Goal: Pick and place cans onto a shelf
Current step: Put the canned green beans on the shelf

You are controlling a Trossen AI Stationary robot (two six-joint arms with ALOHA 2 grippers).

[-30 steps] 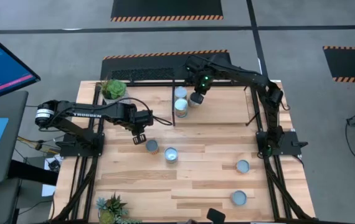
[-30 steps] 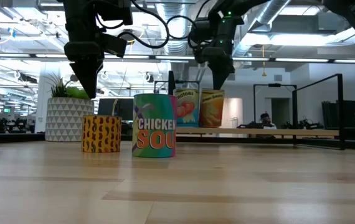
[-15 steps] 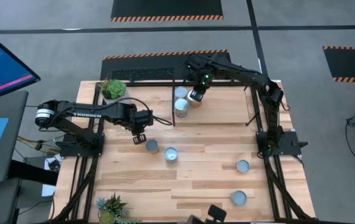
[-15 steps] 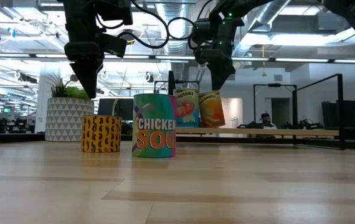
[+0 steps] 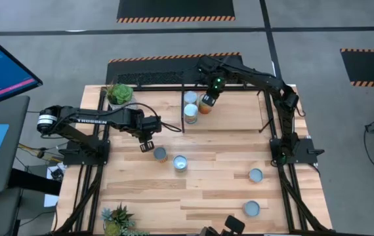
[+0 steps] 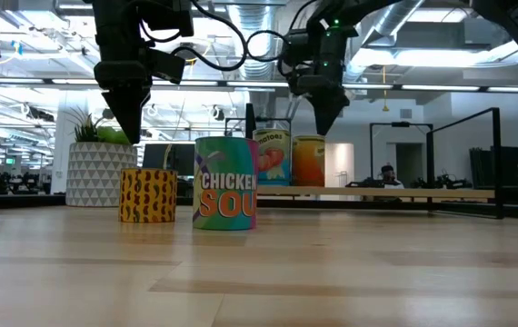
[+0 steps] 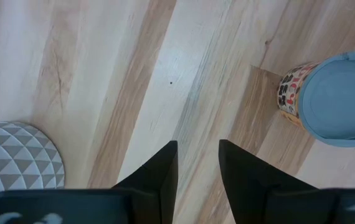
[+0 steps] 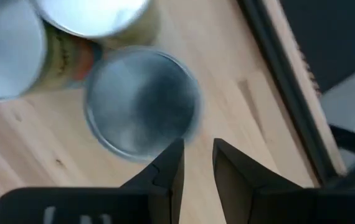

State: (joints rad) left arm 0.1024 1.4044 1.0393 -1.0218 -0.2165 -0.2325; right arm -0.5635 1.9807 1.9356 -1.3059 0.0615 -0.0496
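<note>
An orange can (image 6: 309,162) stands upright on the light-wood shelf (image 5: 239,115) beside two other cans (image 5: 190,97) (image 5: 191,113). My right gripper (image 6: 325,127) hangs open just above it. In the right wrist view the can's silvery top (image 8: 141,102) lies beside my fingers (image 8: 197,162), not between them. My left gripper (image 5: 146,144) hovers open over bare wood beside a yellow-and-black can (image 7: 339,99). That can stands upright on the table.
A chicken soup can (image 6: 226,182) stands next to the yellow-and-black can. Two more cans (image 5: 255,175) (image 5: 251,208) stand at the near right. Potted plants stand at the far left (image 5: 119,94) and near left (image 5: 117,216). Black rods (image 5: 264,111) bound the shelf.
My right gripper has let go of the orange can on the shelf. The can leaned over for a moment and now stands upright on its base, with the gripper just above it.
</note>
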